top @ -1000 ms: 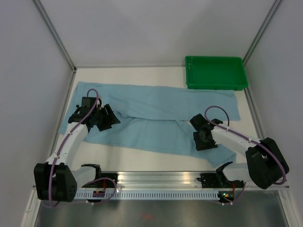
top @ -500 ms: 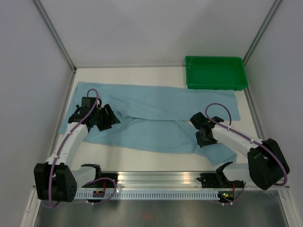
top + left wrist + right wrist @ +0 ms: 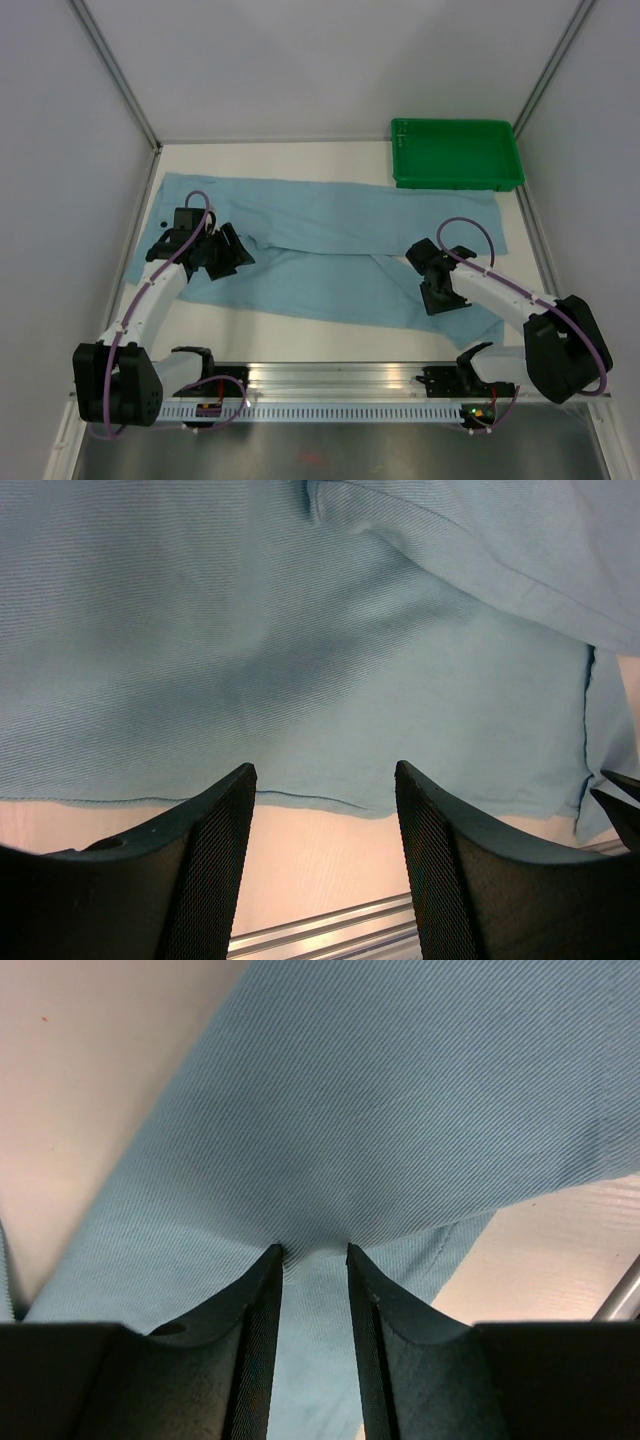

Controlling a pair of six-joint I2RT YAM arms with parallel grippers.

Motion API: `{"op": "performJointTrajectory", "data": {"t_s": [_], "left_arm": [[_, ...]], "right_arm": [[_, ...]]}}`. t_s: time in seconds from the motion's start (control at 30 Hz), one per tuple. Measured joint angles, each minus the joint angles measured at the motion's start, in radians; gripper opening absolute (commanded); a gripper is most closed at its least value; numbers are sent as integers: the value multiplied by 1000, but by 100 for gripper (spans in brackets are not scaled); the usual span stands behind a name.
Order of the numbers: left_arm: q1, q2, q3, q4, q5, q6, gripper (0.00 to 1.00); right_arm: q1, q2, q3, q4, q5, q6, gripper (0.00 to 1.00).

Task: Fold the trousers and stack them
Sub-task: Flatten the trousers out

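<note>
The light sky-blue trousers (image 3: pixel 330 215) lie spread across the table, one leg along the back and the other along the front. My left gripper (image 3: pixel 232 258) hovers over their left part. In the left wrist view it (image 3: pixel 325 770) is open and empty, over the front hem of the cloth (image 3: pixel 300 630) and the bare table. My right gripper (image 3: pixel 437 298) is down on the right part of the front leg. In the right wrist view its fingers (image 3: pixel 314 1252) stand close together with nothing pinched between the tips. The waistband button shows as a small dark dot at the left end.
A green plastic tray (image 3: pixel 455 150) stands at the back right, just behind the trousers. Grey walls enclose the table on the left, back and right. A metal rail (image 3: pixel 330 375) with both arm bases runs along the front edge.
My right gripper has shifted slightly right and its fingers have come closer together. The left arm has hardly moved.
</note>
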Motion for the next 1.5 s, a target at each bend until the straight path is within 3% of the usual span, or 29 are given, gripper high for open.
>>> {"op": "performJointTrajectory", "data": {"t_s": [0.5,0.6,0.63,0.73,1.2,1.37,1.5], "left_arm": [[0,4,-5,1,0,0,64],[0,4,-5,1,0,0,64],[0,4,-5,1,0,0,64],[0,4,-5,1,0,0,64],[0,18,-5,2,0,0,64],[0,18,-5,2,0,0,64],[0,26,-5,2,0,0,64]], "right_arm": [[-54,11,-17,24,10,-43,47],[-54,25,-29,45,-3,-52,38],[-54,28,-30,48,-5,-56,25],[-54,28,-30,58,-6,-71,0],[-97,-67,14,18,40,-124,0],[-241,-51,41,71,21,-285,0],[-364,105,166,107,4,-492,0]]}}
